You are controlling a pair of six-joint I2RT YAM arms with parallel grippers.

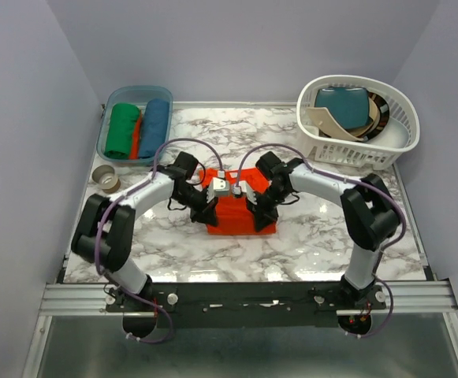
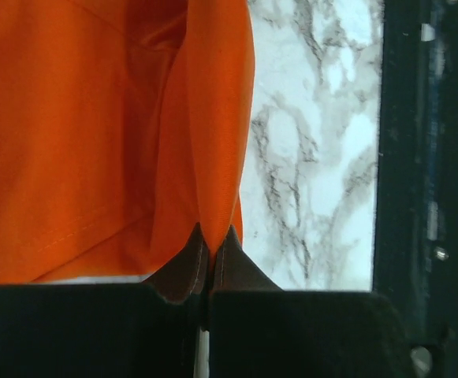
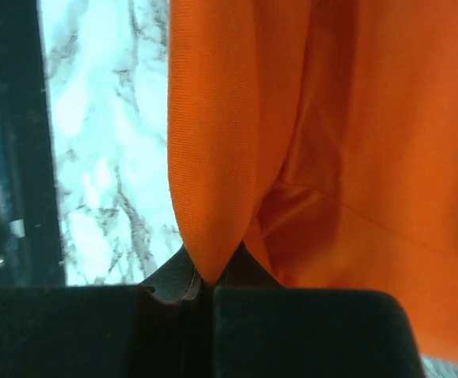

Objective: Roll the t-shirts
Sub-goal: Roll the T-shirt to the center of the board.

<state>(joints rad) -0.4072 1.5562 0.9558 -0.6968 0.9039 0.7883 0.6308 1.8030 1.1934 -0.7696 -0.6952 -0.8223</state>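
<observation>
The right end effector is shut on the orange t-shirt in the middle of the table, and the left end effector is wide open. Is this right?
Not fully. The left end effector is also shut on the orange t-shirt: the left wrist view shows its tips pinching a fold. The right end effector is as you say.

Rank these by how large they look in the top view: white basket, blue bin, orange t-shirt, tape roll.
1. white basket, clearly largest.
2 and 3. blue bin and orange t-shirt: they look about alike. The shirt is folded and partly hidden, so I will not rank them.
4. tape roll, clearly smallest.
</observation>
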